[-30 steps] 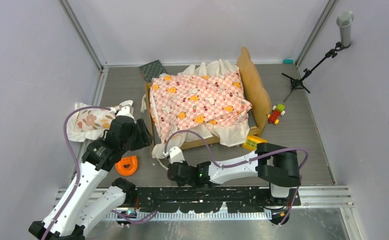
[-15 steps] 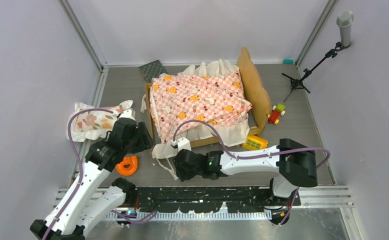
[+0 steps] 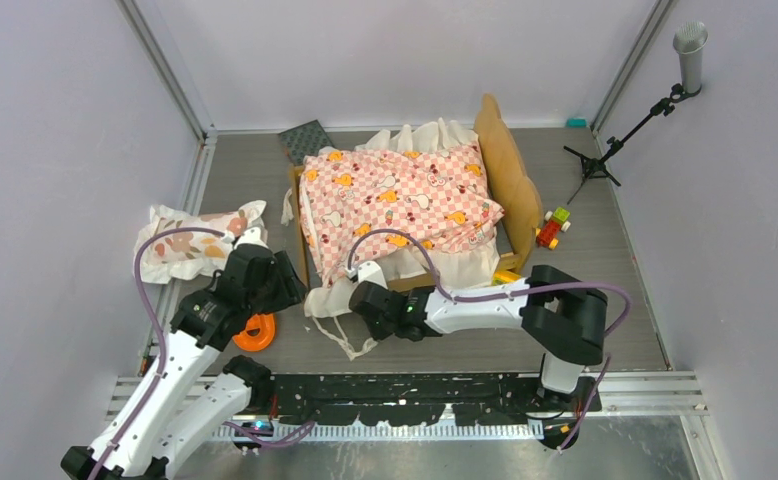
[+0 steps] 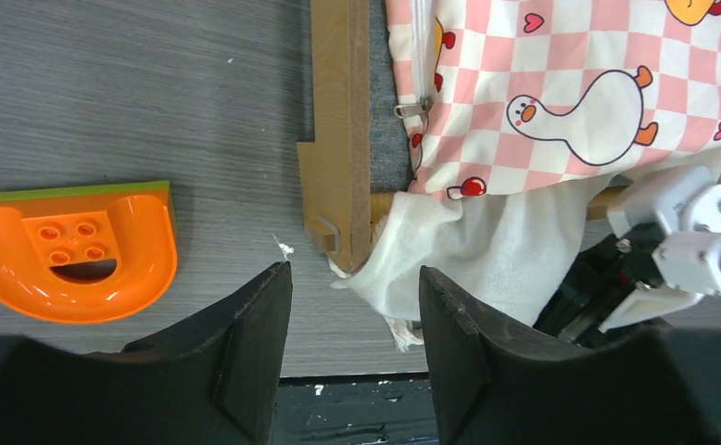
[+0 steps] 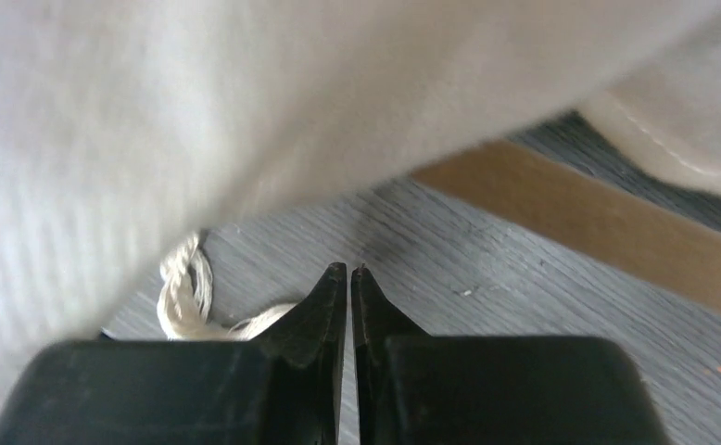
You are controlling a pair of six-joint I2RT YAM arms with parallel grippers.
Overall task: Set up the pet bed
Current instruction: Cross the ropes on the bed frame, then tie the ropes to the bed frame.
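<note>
One closed right pincer (image 5: pixel 349 271) lies just before the pet bed (image 5: pixel 607 227).

My left arm (image 3: pixel 170 365) runs from its base to the lower left corner of the top view, bends at the elbow and leans up and to the right, its wrist ending left of centre. The left pincer (image 4: pixel 352 278) points down, its two dark fingers (image 4: pixel 255 343) standing well apart at the bottom of the wrist view. My right arm (image 3: pixel 480 302) rises from its base at the lower right, folds at a high elbow and stretches its forearm leftward to mid-frame. The right pincer (image 5: pixel 349 271) has both tips drawn together, only a hairline slit between them.
</note>
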